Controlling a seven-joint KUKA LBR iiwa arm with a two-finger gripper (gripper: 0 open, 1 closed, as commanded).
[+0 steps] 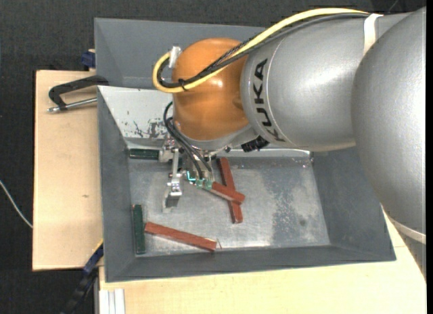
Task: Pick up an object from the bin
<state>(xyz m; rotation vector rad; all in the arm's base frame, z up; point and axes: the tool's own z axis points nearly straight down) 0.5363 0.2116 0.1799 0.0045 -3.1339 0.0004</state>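
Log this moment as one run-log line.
state: gripper over bin floor | nearest: crossed red-brown sticks at its view-right | also: dark green bar, red-brown stick by bottom-left corner

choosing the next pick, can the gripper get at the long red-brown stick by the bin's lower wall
Probably yes: the red-brown stick lies flat with nothing on it, and the gripper hangs nearby. The dark green bar at its left end may crowd it.
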